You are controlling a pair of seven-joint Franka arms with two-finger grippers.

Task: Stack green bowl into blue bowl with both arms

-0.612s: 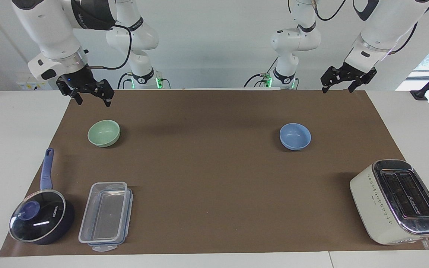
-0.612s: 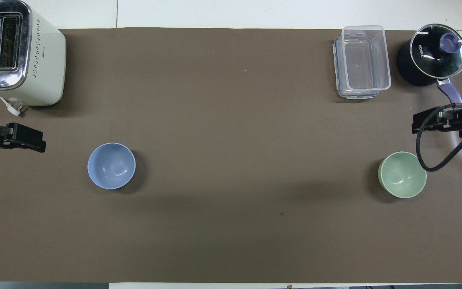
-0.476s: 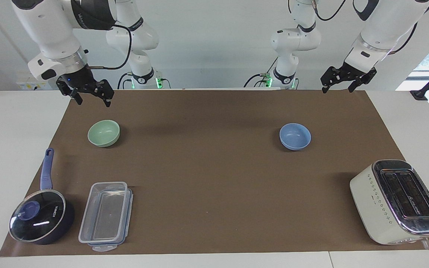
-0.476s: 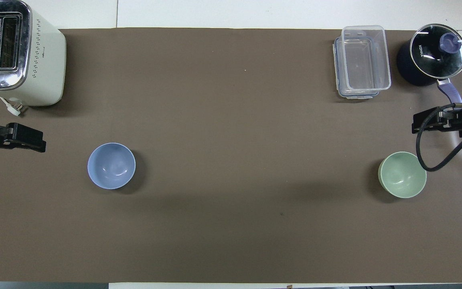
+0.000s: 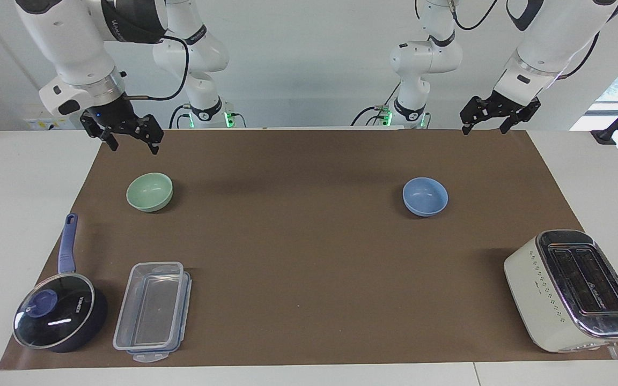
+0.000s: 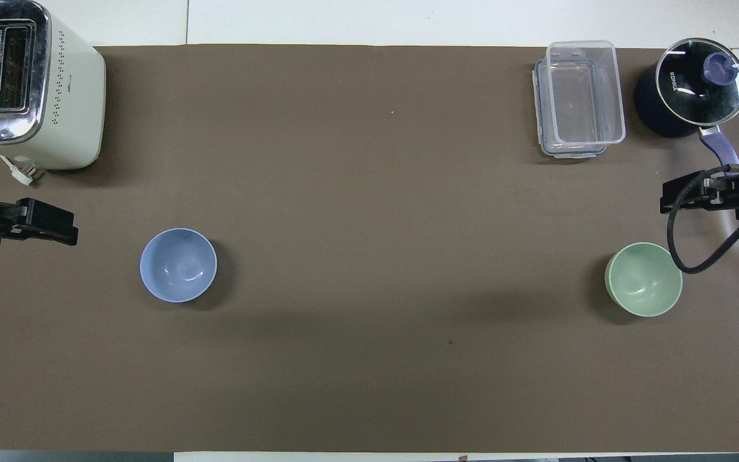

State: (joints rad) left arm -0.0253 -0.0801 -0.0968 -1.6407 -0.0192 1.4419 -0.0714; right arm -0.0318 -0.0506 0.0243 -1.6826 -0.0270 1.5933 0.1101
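The green bowl sits upright and empty on the brown mat toward the right arm's end; it also shows in the overhead view. The blue bowl sits upright and empty toward the left arm's end, also in the overhead view. My right gripper hangs open and empty in the air over the mat by the green bowl, not touching it; it shows in the overhead view too. My left gripper hangs open and empty over the mat's left-arm end, apart from the blue bowl, and shows in the overhead view.
A dark blue lidded saucepan and a clear plastic container stand farther from the robots than the green bowl. A cream toaster stands farther from the robots than the blue bowl. The brown mat covers the table's middle.
Both grippers have shifted only very slightly. The bowls have not moved.
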